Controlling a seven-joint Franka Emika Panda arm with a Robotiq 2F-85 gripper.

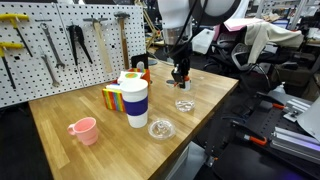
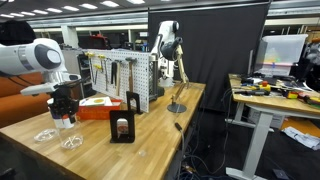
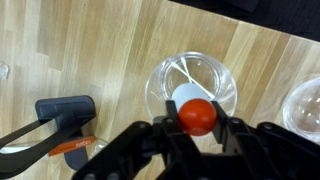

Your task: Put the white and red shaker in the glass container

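In the wrist view my gripper [image 3: 197, 122] is shut on the white and red shaker [image 3: 197, 115], its red top toward the camera. The shaker hangs right over the small round glass container [image 3: 160, 82], and its white body shows inside the rim's outline. I cannot tell whether it touches the glass. In an exterior view the gripper [image 1: 180, 75] hovers just above the small glass container [image 1: 184, 104] near the table's right edge. In an exterior view the gripper [image 2: 63, 108] hangs over the table's near left corner.
A wider glass dish [image 1: 161, 129] sits near the table's front edge and shows at the wrist view's right edge [image 3: 305, 105]. A big white cup with a blue band [image 1: 135, 100], a pink cup [image 1: 84, 130] and a black bookend [image 3: 62, 110] stand nearby. A pegboard with tools [image 1: 70, 45] is behind.
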